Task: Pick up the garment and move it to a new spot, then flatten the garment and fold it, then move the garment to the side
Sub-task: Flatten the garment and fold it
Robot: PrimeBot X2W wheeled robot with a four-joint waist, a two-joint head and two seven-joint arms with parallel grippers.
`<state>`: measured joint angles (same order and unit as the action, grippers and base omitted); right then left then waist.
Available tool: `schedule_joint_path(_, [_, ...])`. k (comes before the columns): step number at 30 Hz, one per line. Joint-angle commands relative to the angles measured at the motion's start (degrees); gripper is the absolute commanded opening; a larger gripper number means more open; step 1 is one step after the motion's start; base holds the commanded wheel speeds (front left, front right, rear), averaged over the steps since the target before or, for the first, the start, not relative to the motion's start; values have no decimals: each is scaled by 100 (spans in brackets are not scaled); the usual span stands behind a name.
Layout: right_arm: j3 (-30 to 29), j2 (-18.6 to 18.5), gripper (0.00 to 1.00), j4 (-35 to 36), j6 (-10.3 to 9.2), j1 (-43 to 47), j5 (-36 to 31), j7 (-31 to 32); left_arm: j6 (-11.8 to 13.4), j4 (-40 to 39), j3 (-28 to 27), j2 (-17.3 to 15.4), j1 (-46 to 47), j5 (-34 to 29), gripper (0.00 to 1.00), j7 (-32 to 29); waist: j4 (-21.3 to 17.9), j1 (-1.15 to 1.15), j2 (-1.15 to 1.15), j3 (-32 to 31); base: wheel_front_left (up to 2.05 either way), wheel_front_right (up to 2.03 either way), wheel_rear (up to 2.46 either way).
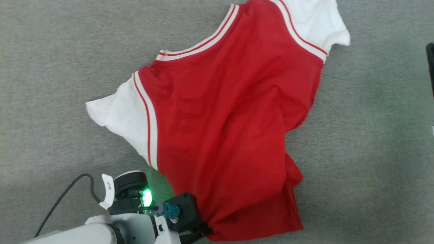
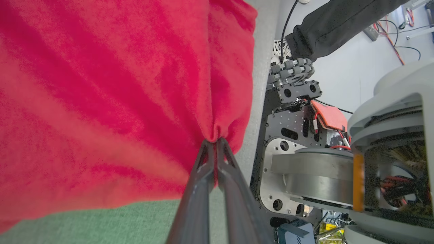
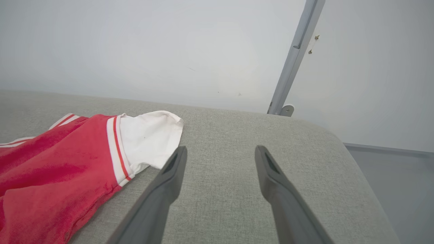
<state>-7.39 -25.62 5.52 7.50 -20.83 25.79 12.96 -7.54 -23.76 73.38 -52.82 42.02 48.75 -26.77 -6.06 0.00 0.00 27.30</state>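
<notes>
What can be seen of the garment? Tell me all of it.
The garment is a red jersey of thin, soft-looking cloth with white short sleeves and white-and-red striped trim. It lies spread but wrinkled on the grey fabric surface, no lettering showing. The left gripper, shut, pinches a bunched corner of its hem.

No text is legible on the garment [image 1: 220,118] or white tab [image 1: 108,185].
</notes>
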Motion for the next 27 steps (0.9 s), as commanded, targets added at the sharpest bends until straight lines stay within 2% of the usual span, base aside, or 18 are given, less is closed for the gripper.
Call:
schedule_joint_path(1, [11, 17, 100, 60, -2, 35, -10, 20, 13, 66, 1, 23, -14, -64, 15, 76, 62, 0, 0, -8, 0, 0, 0])
schedule_joint_path(2, [14, 21, 100, 81, -2, 33, -10, 53, 13, 132, -3, 39, 31, -95, 42, 188, 95, 0, 0, -17, 0, 0, 0])
schedule_joint_path(3, [6, 21, 100, 100, -2, 35, -18, 66, 13, 214, -5, 58, 81, -74, 78, 318, 128, 0, 0, -28, 0, 0, 0])
schedule_joint_path(4, [-2, 23, 100, 113, -2, 35, -28, 75, 13, 282, -3, 51, 114, -17, 98, 417, 156, 0, 0, -39, 0, 0, 0])
schedule_joint_path(8, [-50, 49, 100, 168, -2, 69, -52, 116, 13, 427, -147, -173, 370, 381, 100, 894, 236, 0, 0, -70, 0, 0, 0])
schedule_joint_path(15, [85, 175, 100, 155, -2, 101, -77, -14, 13, 785, -1042, -839, 1070, 1654, 100, 1468, 139, 0, 0, -90, 0, 0, 0])
schedule_joint_path(20, [229, 256, 100, 81, -2, 56, -68, -148, 13, 1727, -1177, -916, 1504, 2018, 100, 1193, -42, 0, 0, -54, 0, 0, 0])
schedule_joint_path(23, [282, 286, 100, 37, -2, 23, -56, -213, 13, 2414, -1065, -786, 1676, 2256, 100, 782, -166, 0, 0, -18, 0, 0, 0])
schedule_joint_path(24, [282, 286, 100, 37, -2, 23, -56, -213, 13, 2414, -1065, -786, 1676, 2256, 100, 782, -166, 0, 0, -18, 0, 0, 0])
schedule_joint_path(27, [299, 306, 100, 12, -2, 15, -50, -249, 13, 2907, -907, -681, 1842, 2559, 100, 277, -276, 0, 0, 34, 0, 0, 0])
